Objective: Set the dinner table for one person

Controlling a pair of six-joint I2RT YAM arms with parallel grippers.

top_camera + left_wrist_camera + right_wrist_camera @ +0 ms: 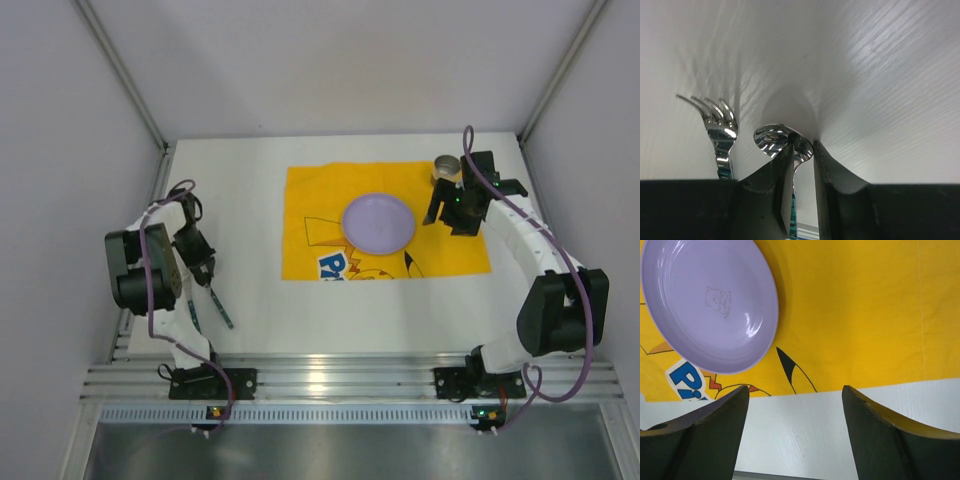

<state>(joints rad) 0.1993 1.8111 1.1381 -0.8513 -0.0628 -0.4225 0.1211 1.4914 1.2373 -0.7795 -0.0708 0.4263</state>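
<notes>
The white dinner table [245, 190] carries a yellow cartoon cloth [310, 195] with a purple plate [378, 222] on it. My left gripper [207, 272] is low at the table's left, over teal-handled cutlery [222, 308]. In the left wrist view its jaws [802, 142] are drawn narrow over the bowl of a silver spoon [771, 139]. A silver fork [720, 125] lies just left of the spoon. My right gripper [450, 220] hangs open and empty over the cloth's right part, with the plate [705, 300] to its left.
A small metal cup [446, 166] stands at the cloth's far right corner, just behind my right gripper. The ribbed silver rail [320, 375] runs along the near edge. White walls enclose the table on three sides. The cloth's near edge [855, 385] lies below my right fingers.
</notes>
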